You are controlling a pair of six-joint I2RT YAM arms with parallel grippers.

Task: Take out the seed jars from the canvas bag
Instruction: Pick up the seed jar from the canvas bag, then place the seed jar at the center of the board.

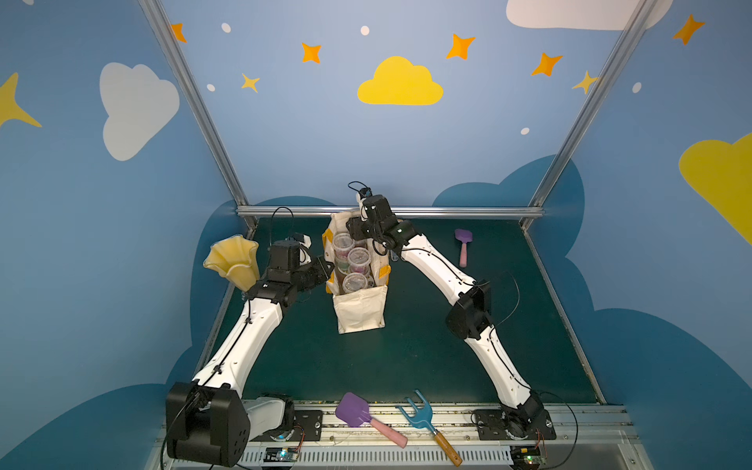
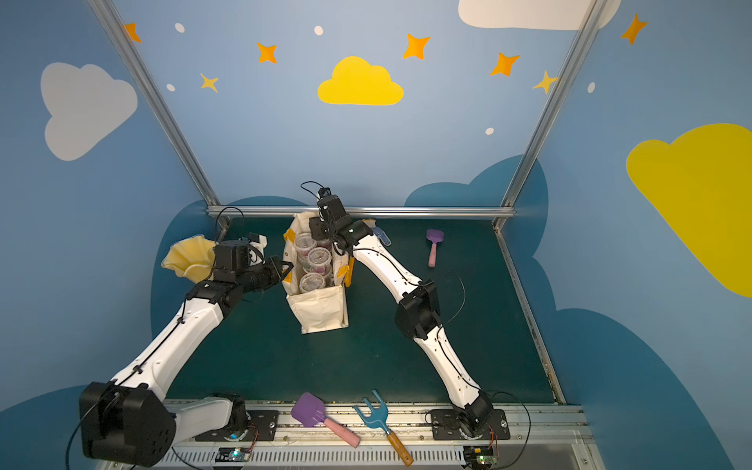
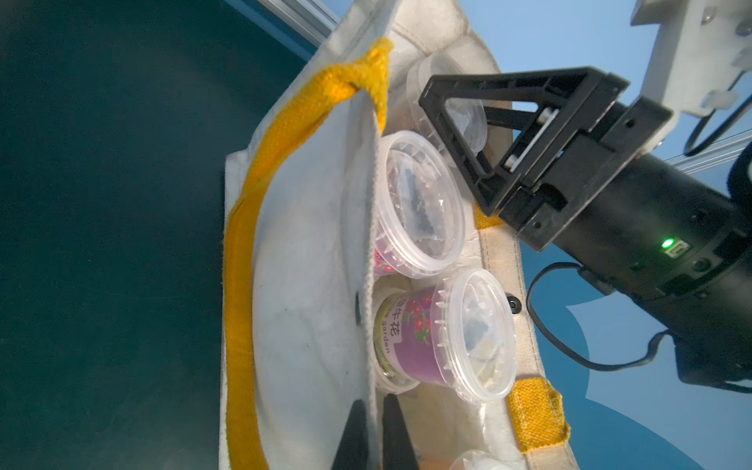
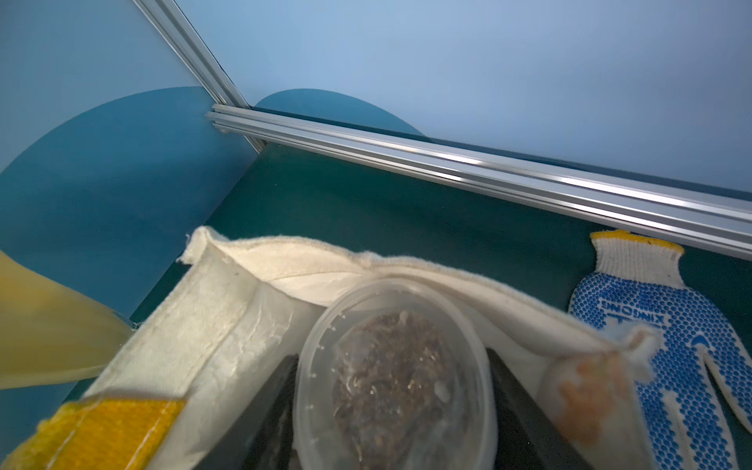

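Observation:
The cream canvas bag [image 1: 360,313] [image 2: 321,313] stands upright at the table's back centre, its mouth open. Several clear lidded seed jars [image 1: 355,281] [image 2: 312,281] fill it, some with purple labels [image 3: 411,346]. My left gripper [image 3: 374,431] [image 1: 327,266] is shut on the rim of the bag's left wall, with canvas between its fingers. My right gripper [image 4: 394,398] reaches into the far end of the bag. Its fingers [image 4: 280,403] press both sides of a seed jar [image 4: 390,366] of brown seeds. The jars lower in the bag are hidden.
A yellow ruffled vase [image 1: 232,260] stands just left of my left wrist. A blue-dotted glove [image 4: 671,346] lies beside the bag by the back rail. A purple spade [image 1: 462,244] lies back right. Another purple spade [image 1: 358,411] and a blue fork [image 1: 421,415] lie on the front rail.

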